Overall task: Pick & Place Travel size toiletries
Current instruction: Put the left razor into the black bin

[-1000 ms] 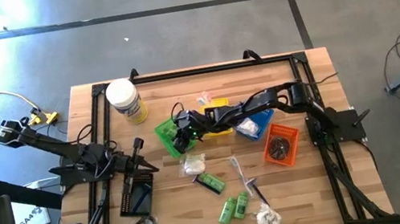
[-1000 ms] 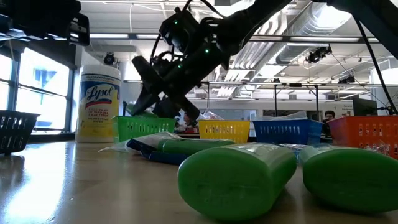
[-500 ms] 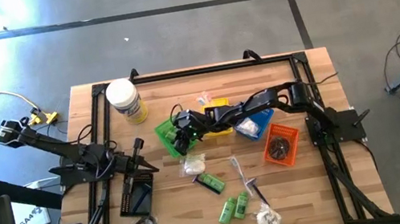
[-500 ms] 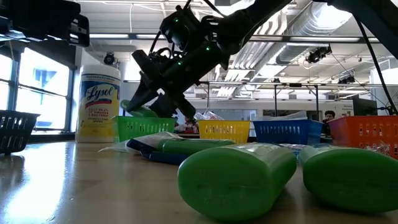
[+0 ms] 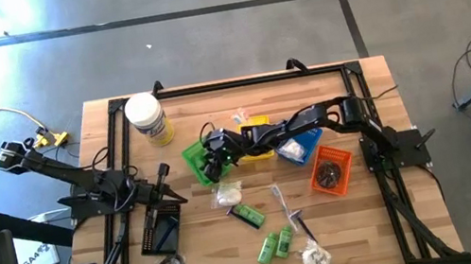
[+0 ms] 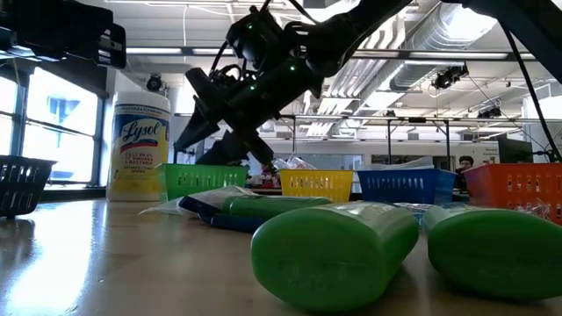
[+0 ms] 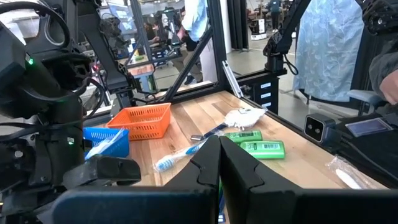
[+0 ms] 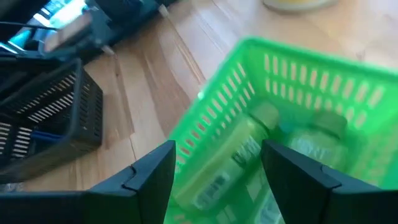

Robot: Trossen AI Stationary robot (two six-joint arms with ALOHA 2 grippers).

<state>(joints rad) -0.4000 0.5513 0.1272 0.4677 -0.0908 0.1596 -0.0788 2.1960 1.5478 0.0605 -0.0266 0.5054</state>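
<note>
the right gripper point(image 8: 214, 177) hangs over the green tray point(image 5: 198, 156), fingers spread wide and holding nothing; green tubes point(image 8: 230, 165) lie inside that tray. the yellow tray point(image 5: 259, 138), blue tray point(image 5: 307, 147) and orange tray point(image 5: 332, 171) stand just beside it, the white jar point(image 5: 146, 118) near. more green tubes point(image 5: 274, 244) lie loose on the table point(image 5: 206, 242). the left gripper point(image 7: 219, 163) is closed and empty above the black tray point(image 5: 162, 231).
</note>
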